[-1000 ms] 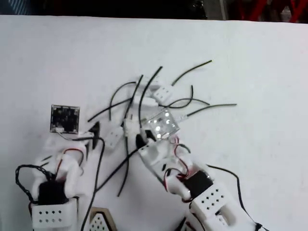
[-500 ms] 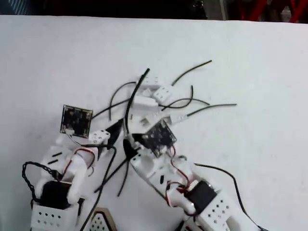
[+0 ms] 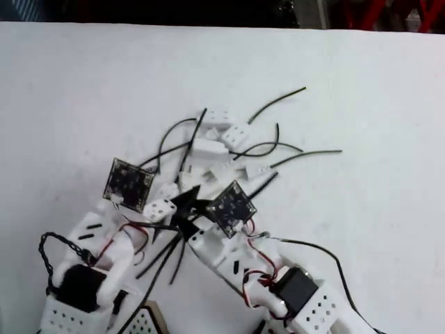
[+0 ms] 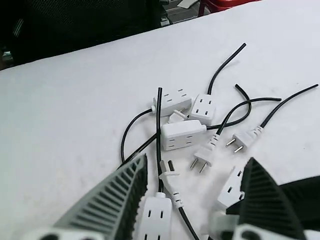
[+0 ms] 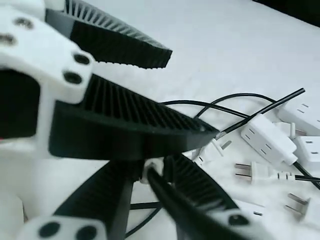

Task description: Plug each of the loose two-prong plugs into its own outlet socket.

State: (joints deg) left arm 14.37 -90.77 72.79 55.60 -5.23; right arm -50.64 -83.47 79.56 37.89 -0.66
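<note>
Left wrist view: left claw [image 4: 197, 161] gapes wide, holding nothing. Loose plugs [image 4: 241, 142] lie beside sockets [image 4: 182, 135] on the worktop [image 3: 361, 69], none looks plugged in yet. Right claw [image 5: 150, 174]: closed on a black cord.

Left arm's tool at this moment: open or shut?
Open. In the left wrist view the left tool has its two fingers spread wide, with a white plug lying between them.

Bench [image 4: 75, 100]: white, matt.
Sockets [image 4: 183, 135]: smooth white plastic.
Plugs [image 4: 204, 157]: white plastic, shiny metal prongs [image 4: 193, 163].
Cords [image 4: 225, 65]: black, smooth.
Left claw fingers [image 4: 117, 200]: black ribbed plastic, matt.
</note>
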